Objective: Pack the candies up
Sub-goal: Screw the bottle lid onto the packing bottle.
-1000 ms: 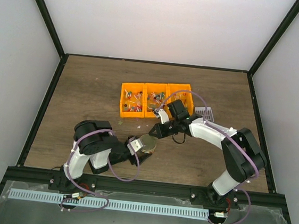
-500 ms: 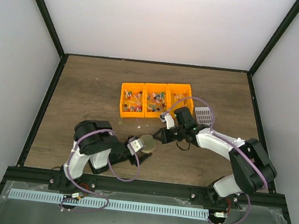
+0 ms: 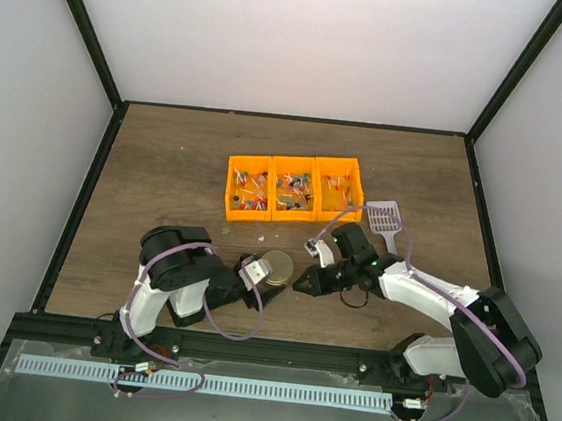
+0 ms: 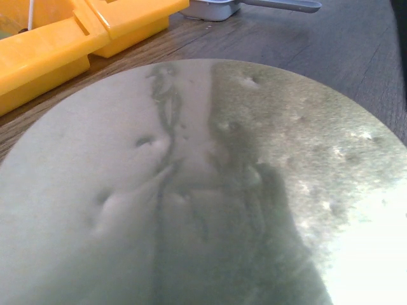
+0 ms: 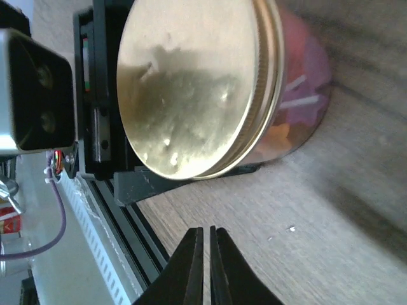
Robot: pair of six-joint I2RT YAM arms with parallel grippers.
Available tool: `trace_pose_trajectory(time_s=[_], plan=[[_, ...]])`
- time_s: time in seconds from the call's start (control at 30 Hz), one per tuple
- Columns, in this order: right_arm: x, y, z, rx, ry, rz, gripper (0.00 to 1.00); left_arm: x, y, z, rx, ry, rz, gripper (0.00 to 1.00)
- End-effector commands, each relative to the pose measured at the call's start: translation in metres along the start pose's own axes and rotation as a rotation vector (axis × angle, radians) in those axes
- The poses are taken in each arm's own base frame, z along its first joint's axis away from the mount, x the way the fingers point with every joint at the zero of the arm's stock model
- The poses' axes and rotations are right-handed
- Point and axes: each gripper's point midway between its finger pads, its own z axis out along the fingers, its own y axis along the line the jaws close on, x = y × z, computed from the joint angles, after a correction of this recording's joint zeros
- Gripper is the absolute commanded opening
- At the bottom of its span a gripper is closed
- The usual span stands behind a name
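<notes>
At right wrist only, jarred candies [image 5: 287, 135] show; left hand [image 3: 262, 272] clasps jar [image 5: 306, 67]; right hand [image 5: 205, 240] closed, empty

Three orange bins [image 3: 271, 181] in a row, grey scoop [image 3: 384, 218] beside them, gold-lidded jar [image 3: 277, 267] nearer

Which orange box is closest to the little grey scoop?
The orange box at the right end of the row of three. The scoop lies on the table just to its right, while the middle box and left box sit farther away.

open table [image 3: 165, 168] left of orange bins [image 3: 293, 188], scoop [image 3: 385, 218] lying right of them, lidded jar [image 3: 277, 268] blocking the near middle
</notes>
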Motion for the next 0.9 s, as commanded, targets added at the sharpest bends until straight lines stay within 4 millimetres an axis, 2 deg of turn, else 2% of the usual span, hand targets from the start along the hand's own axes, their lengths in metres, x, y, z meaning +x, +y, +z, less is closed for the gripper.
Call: trace_pose_trajectory(time_s=[0.0,0.1,0.23,0.4,0.57,0.87], plan=[[-0.049,0.011,-0.029,0.038,-0.115,-0.031,0.13,0.001,0.004,-0.017,0.004,-0.048,-0.104,0.82],[-0.079,0.012,-0.04,0.058,-0.167,-0.074,0.29,0.004,0.002,-0.02,0.014,-0.036,-0.101,0.82],[-0.099,0.006,-0.026,0.08,-0.109,-0.101,0.26,0.004,0.002,-0.021,0.017,-0.035,-0.1,0.83],[-0.117,0.008,-0.01,0.082,-0.079,-0.149,0.22,0.005,0.004,-0.022,0.008,-0.032,-0.106,0.83],[-0.115,0.011,0.009,0.076,-0.031,-0.173,0.17,0.005,0.005,-0.023,0.004,-0.032,-0.11,0.83],[-0.088,0.005,0.031,0.064,0.04,-0.165,0.15,0.006,0.006,-0.023,0.002,-0.029,-0.116,0.83]])
